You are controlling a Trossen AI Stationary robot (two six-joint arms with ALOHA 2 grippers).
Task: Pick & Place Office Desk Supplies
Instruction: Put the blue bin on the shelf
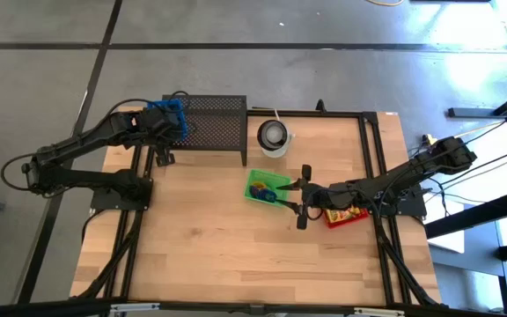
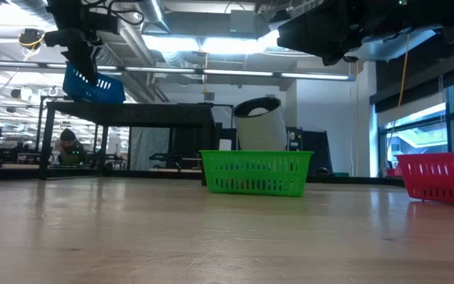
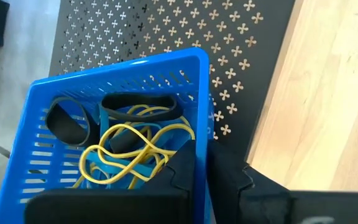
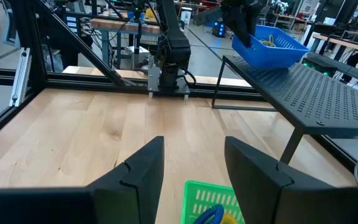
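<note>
A blue basket point(image 3: 114, 93) holding yellow, black and blue rubber bands point(image 3: 129, 146) sits tilted over the left end of the black mesh rack point(image 1: 214, 123). My left gripper point(image 3: 197, 158) is shut on it. I cannot tell whether the basket's bottom touches the rack top. A green basket point(image 1: 267, 187) with blue and yellow items stands mid-table. My right gripper point(image 1: 302, 195) hovers open just right of and above it, nothing between its fingers point(image 4: 145, 165). A red basket point(image 1: 346, 214) lies under the right arm. My left gripper pinches the blue basket's side wall near a corner point(image 3: 201, 134). One finger point(image 3: 182, 171) is inside the basket and the other point(image 3: 229, 180) is outside. The fingers slant down from above. The basket hangs tilted in the hold point(image 2: 93, 85), close over the rack top.
A round white cup-like container point(image 1: 273, 136) stands beside the rack's right end, behind the green basket. The table's black frame rails point(image 1: 372, 158) run along the right and far sides. Bare wood point(image 1: 209, 238) spreads across the table's near half.
</note>
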